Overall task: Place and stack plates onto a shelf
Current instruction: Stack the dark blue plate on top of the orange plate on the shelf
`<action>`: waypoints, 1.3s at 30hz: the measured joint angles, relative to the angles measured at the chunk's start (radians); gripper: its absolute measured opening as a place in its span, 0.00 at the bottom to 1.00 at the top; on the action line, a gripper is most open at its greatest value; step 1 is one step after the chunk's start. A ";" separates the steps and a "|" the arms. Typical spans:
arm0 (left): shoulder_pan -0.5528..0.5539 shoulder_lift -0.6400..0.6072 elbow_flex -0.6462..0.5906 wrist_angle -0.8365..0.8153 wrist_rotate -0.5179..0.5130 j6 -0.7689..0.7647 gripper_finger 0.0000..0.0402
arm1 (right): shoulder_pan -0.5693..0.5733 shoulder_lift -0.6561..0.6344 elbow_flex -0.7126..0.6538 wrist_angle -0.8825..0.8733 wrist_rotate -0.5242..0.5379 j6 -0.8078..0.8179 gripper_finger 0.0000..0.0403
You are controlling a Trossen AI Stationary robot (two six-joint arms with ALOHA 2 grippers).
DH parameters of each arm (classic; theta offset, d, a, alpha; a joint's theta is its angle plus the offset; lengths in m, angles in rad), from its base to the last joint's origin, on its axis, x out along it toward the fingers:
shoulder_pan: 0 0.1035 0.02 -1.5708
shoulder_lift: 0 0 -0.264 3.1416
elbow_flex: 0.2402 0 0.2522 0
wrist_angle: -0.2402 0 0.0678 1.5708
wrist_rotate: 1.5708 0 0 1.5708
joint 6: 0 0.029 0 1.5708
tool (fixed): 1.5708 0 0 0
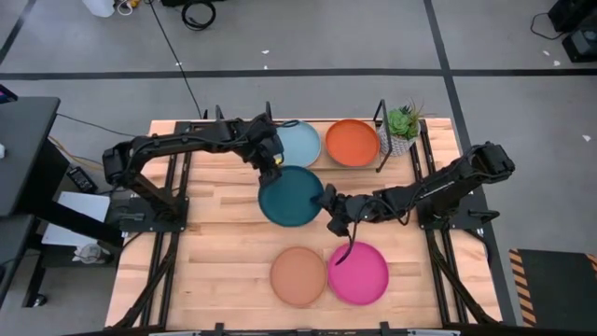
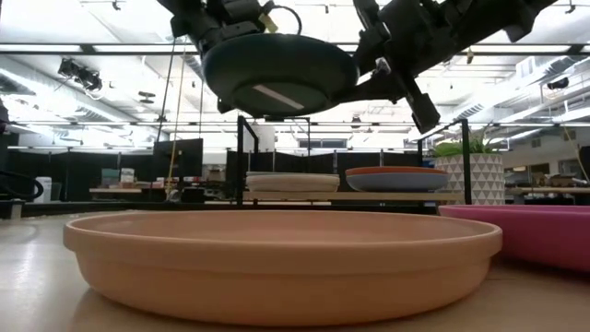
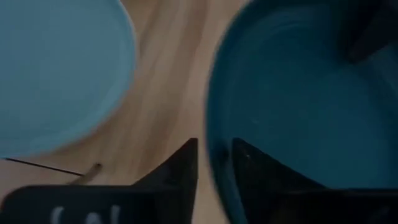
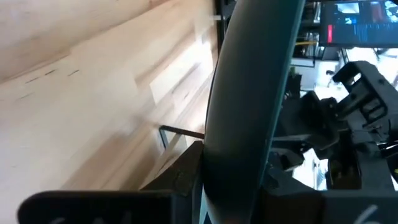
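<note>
Both grippers' fingers (image 3: 214, 171) pinch teal plate (image 1: 291, 196) rim, airborne

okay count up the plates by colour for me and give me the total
Teal plate: 1, held in the air by the left gripper and the right gripper
Light blue plate: 1
Orange plate: 1
Blue-grey plate: 1, under the orange plate
Peach plate: 1
Pink plate: 1
Total: at least 6 plates
</note>
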 joint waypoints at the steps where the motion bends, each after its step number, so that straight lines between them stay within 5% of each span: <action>1: 0.000 -0.007 0.000 0.003 -0.018 0.021 0.30 | 0.008 0.000 0.000 -0.001 0.012 0.002 0.19; 10: 0.000 -0.147 0.000 0.039 -0.163 0.129 0.44 | 0.042 0.000 0.001 -0.067 0.145 0.088 0.19; 22: -0.062 -0.389 0.000 0.087 -0.389 0.174 0.45 | -0.032 -0.002 0.001 -0.261 0.453 0.550 0.19; 31: -0.102 -0.438 0.000 0.084 -0.395 0.153 0.45 | -0.192 -0.002 0.001 -0.488 0.456 0.871 0.19; 39: -0.109 -0.435 0.000 0.081 -0.396 0.152 0.45 | -0.293 -0.002 0.001 -0.577 0.347 0.951 0.19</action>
